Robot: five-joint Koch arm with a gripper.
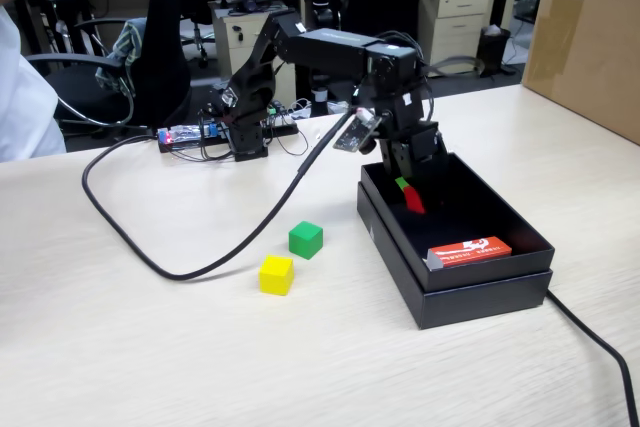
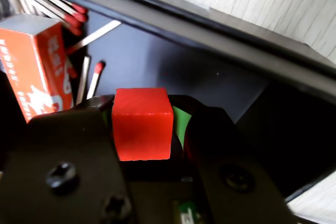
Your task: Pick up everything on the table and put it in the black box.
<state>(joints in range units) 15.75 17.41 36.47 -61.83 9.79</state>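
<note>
On my fixed view the table (image 1: 120,347) fills most of the picture, light beige wood grain, with a black cable (image 1: 180,269) looping across it. The black box (image 1: 480,297) sits right of centre, its stepped double rim plain to see. Inside it, against the near wall, lies the orange-red packet (image 1: 470,251); my wrist view shows it standing at the left (image 2: 39,66) with several red-tipped matches (image 2: 94,77) loose on the box floor beside it (a matchbox, by the look of it). The arm (image 1: 330,52) reaches down into the far end of the box, and the gripper (image 2: 152,129) is clamped on the red cube (image 2: 142,124), one jaw on each side, the cube inside the box walls. Out on the table, left of the box, the green cube (image 1: 306,239) and yellow cube (image 1: 276,275) sit near each other, not touching.
</note>
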